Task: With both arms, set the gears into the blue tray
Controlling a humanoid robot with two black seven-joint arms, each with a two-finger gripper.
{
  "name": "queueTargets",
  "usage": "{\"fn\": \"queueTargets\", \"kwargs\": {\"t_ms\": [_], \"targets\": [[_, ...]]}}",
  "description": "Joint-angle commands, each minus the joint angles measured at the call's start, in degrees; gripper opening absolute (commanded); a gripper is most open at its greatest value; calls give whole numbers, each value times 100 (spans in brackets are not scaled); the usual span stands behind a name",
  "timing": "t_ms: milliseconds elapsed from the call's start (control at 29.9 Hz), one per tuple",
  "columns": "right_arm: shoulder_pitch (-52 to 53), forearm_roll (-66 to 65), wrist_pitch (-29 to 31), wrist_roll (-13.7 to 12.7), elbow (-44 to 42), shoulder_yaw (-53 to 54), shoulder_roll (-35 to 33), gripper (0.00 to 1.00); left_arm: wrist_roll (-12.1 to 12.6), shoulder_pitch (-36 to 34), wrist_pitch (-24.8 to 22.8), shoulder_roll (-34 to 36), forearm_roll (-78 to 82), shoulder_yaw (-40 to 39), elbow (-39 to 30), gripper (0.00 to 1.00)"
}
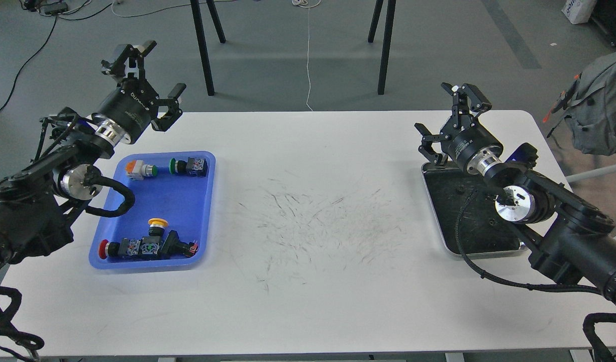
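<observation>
Your blue tray [187,211] holds only push-button switches [147,246]; the steel tray [481,250] is empty. Left gripper [155,80] and right gripper [451,113] both spread, empty.

We are in what looks like a robotics lab or test room — not a home or a shop. Our two black arms [62,166] reach in over a plain white table [313,281] whose top is scuffed with dark marks in the middle, the wear of repeated trials. On it sit only work trays: a blue tray [187,201] with push-button switches [147,246] and a steel tray [453,211] with a dark inside. Beyond the table we see a bare grey floor [288,50], loose cables [31,55] trailing across it, and black stand legs [203,50] — tripod-like supports. A grey backpack [602,105] hangs at the right edge.
</observation>
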Motion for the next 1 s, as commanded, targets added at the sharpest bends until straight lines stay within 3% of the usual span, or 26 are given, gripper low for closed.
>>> {"fn": "queueTargets", "kwargs": {"t_ms": [0, 969], "targets": [[4, 0, 0, -2, 9, 2, 0, 100, 0, 24, 0, 15, 14, 24, -44, 100], [-39, 9, -17, 7, 26, 46, -18, 100, 0, 15, 0, -12, 164, 367, 149, 100]]}}
